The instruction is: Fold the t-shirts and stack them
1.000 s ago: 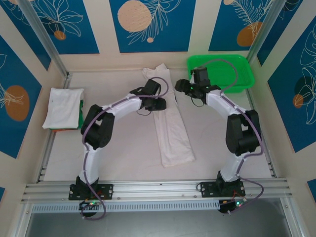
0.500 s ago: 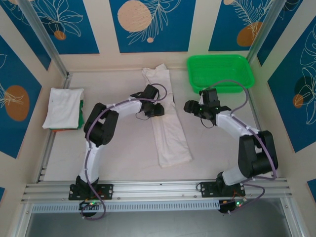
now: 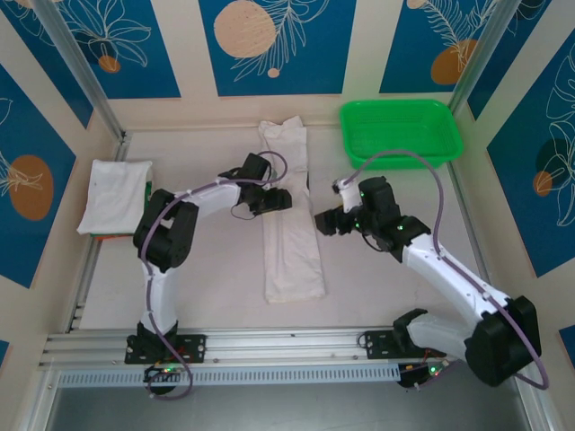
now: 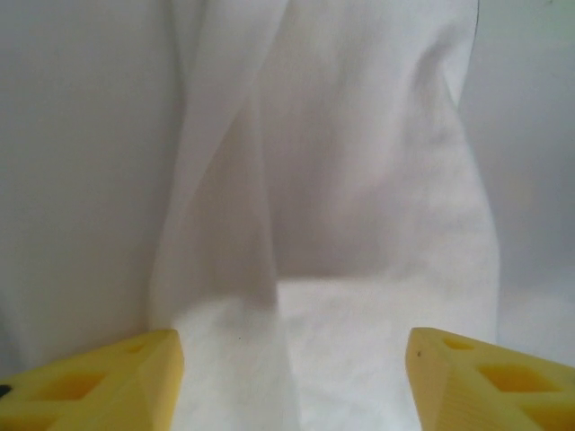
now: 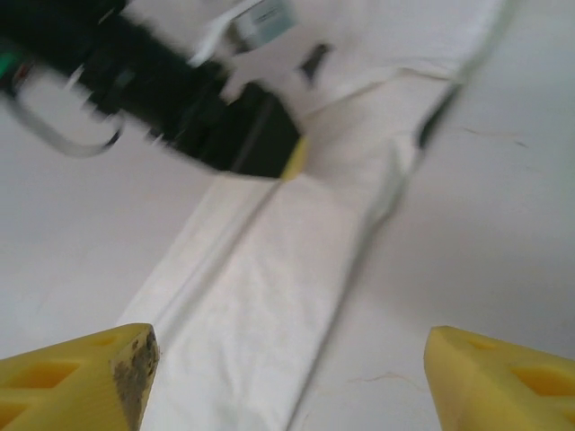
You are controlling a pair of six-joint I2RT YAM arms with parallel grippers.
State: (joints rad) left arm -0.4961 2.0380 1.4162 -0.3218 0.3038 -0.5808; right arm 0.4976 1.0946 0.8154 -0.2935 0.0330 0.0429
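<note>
Top external view: a long white t-shirt (image 3: 289,247), folded into a narrow strip, lies mid-way across the surface (image 3: 216,269). The left end effector (image 3: 277,199) is at its left edge, fingers spread wide, gripping nothing. The right end effector (image 3: 325,221), just beside its right edge, is likewise wide open and empty. Another folded t-shirt (image 3: 115,193) rests far left.

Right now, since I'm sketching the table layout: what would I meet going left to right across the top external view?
folded t-shirt → long t-shirt strip → green basket

No text, label, brand or number can be read.
</note>
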